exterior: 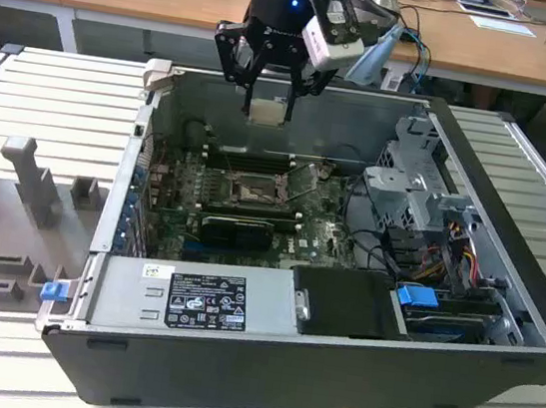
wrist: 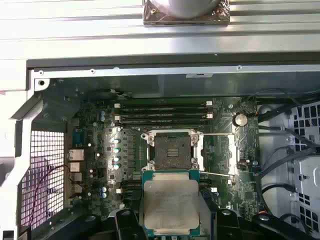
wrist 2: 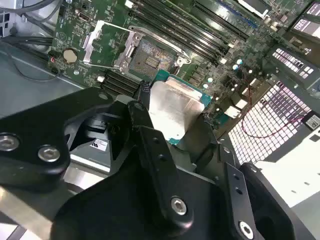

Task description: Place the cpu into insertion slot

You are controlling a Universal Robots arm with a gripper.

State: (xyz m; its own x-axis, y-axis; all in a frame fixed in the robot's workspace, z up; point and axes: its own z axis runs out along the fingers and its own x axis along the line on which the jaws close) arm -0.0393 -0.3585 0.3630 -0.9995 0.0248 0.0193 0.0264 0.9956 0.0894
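**Chip in my claw, high above the bare socket**

The slatted metal counter (exterior: 57, 85) carries an open computer case (exterior: 331, 373). A green board (exterior: 319, 235) covers the case floor, beyond the grey power box (exterior: 195, 299). My claw (exterior: 270, 103) hangs high over the case, well apart from the board, and it is closed on the chip.

The socket (exterior: 252, 193) sits near the middle of the board, just beside the long memory slots. In the first wrist view the socket (wrist: 172, 150) lies bare, and its metal flap looks swung aside.

The chip (exterior: 268, 113) rides flat between my fingers (wrist 2: 141, 112), which pinch it by opposite edges. In both wrist views its pale metal lid faces the cameras (wrist 2: 175, 107) (wrist: 171, 202).

I judge the chip light and rigid, so it needs little squeeze. The lid looks smooth and the hold is narrow, so it could slip or twist if jolted. I take the underside and the socket's contacts to be fragile. By that reckoning the edges are the right place to grip, with the chip kept level.
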